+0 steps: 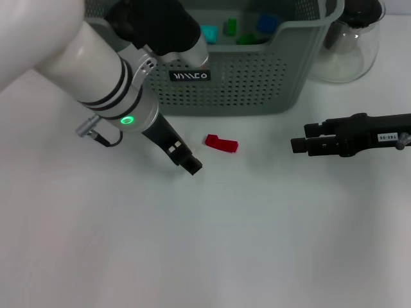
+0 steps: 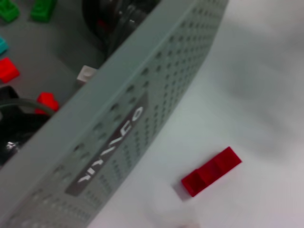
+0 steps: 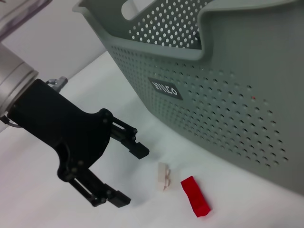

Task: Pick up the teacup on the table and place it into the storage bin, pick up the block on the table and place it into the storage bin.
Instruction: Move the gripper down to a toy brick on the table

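Left gripper hovers mid-frame, jaws wide open and empty, just left of the red block lying on the bench below the storage bin. No teacup on the bench; the block is left.

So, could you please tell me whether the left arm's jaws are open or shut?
Open: the left gripper shows its jaws spread apart, empty, beside the red block.

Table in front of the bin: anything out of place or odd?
Nothing spilled or damaged. A small pale block lies beside the red block, not touching, hard to spot against the white table. The open left pincer is next to both; the right pincer sits aside.
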Tool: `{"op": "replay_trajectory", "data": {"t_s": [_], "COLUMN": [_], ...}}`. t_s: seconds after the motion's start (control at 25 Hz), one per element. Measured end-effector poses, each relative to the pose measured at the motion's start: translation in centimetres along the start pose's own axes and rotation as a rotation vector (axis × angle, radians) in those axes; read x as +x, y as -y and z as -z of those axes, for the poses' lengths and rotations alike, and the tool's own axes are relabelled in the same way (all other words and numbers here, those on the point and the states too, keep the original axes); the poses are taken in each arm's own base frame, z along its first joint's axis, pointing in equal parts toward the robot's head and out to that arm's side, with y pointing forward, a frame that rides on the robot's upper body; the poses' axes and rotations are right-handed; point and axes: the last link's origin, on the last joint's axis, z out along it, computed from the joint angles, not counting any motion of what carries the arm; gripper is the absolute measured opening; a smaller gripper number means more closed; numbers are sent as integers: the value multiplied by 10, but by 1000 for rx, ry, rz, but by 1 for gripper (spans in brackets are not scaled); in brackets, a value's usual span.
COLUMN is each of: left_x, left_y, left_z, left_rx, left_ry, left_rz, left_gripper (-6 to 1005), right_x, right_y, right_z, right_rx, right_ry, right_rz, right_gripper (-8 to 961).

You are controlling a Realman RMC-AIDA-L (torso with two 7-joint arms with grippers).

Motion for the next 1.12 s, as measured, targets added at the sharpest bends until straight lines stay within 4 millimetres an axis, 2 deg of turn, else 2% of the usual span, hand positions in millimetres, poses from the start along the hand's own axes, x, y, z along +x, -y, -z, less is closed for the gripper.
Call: {"op": "replay_trajectory", "data": {"t_s": [0.56, 1.12], "left_x": [9, 10], "left_y": [1, 4], "left_z": [-21, -27], "left_rx": [73, 86], "left_ry": [16, 11], "left_rz": [50, 68], "left_gripper": [854, 852], "right_x": [-3, -4], "right_y": [3, 4], "right_z": [-2, -2], "right_rx": [22, 31], "right_ry": [2, 4], "right_rz": [14, 17], "right_gripper": [676, 676]}}
